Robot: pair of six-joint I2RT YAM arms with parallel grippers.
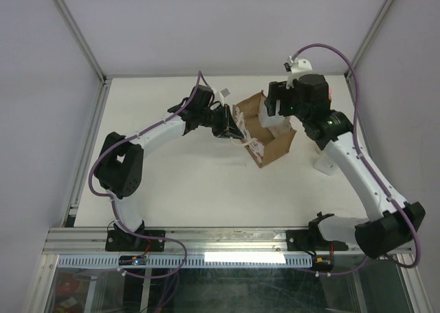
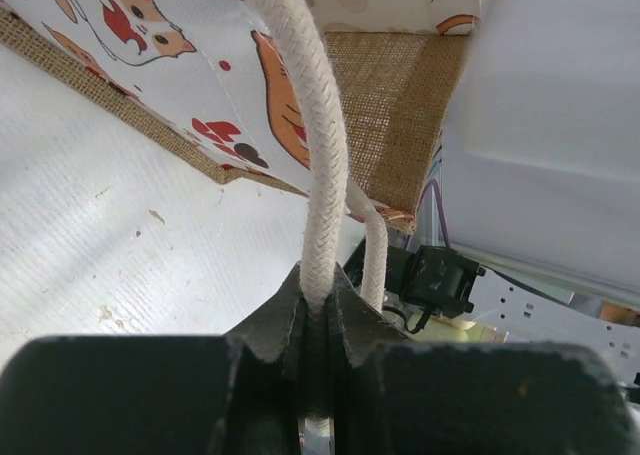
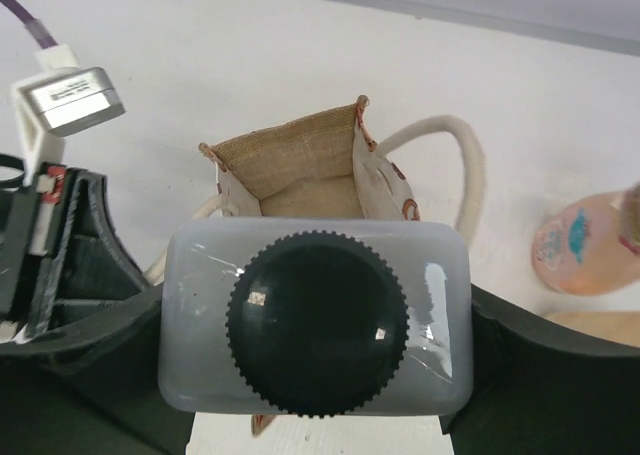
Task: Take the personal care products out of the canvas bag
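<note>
The left gripper (image 2: 318, 305) is clamped shut on the bag's handle (image 2: 300, 95). The white bottle (image 3: 317, 322) is pinched in the right gripper (image 3: 310, 320), above the open bag (image 3: 290, 160) near the table's (image 1: 192, 182) far edge. A peach bottle (image 3: 585, 245) is seen beside the bag.

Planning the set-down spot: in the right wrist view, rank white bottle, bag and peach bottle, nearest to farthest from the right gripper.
1. White bottle: gripped in the right gripper.
2. Bag: straight below, mouth open.
3. Peach bottle: off to the side, at the view's right edge.
</note>
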